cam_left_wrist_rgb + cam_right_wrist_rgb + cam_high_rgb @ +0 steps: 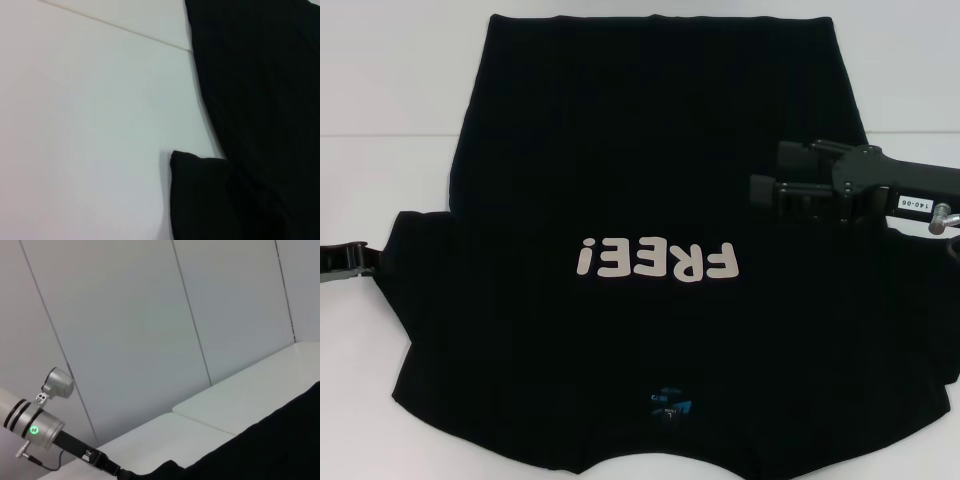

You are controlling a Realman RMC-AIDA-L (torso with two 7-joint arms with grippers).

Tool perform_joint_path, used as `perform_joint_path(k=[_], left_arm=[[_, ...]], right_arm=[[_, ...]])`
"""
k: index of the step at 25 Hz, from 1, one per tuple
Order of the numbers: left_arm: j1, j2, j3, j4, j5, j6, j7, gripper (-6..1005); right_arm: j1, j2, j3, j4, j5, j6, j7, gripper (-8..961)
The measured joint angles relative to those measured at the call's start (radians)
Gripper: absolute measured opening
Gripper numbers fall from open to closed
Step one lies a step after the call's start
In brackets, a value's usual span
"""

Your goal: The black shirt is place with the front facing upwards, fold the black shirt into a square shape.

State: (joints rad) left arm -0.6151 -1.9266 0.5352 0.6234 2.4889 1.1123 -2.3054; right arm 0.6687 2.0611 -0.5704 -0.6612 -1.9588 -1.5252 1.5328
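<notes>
The black shirt (650, 200) is lying flat, front upward, on the white table (380, 170), its "FREE!" lettering (655, 262) reading upside down from the head view and its blue neck label (670, 402) sitting at the near edge. The left gripper (365, 262) is resting at the left sleeve edge; whether its jaws are spread or pinching cloth cannot be told. The right gripper (782, 175) is hovering above the shirt's right side, its jaws spread with nothing between them. No other object is lying near either gripper. Pale wall panels (150, 325) are standing behind the table.
</notes>
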Motion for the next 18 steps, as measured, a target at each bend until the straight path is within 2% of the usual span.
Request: perform_joint_path(k=[5,11,18], left_arm=[[0.0,0.0,0.011,0.005,0.001,-0.013,0.002,224],[0.009,0.005,0.014,0.048,0.005,-0.015,0.004,26],[-0.001,0.009,0.014,0.08,0.025,-0.073,0.039,52]], right_arm=[[-0.001,0.001,0.0,0.001,0.007,-0.002,0.0,903],[-0.001,0.008,0.0,0.002,0.009,0.001,0.0,901],[0.0,0.021,0.0,0.008,0.009,0.002,0.0,899]])
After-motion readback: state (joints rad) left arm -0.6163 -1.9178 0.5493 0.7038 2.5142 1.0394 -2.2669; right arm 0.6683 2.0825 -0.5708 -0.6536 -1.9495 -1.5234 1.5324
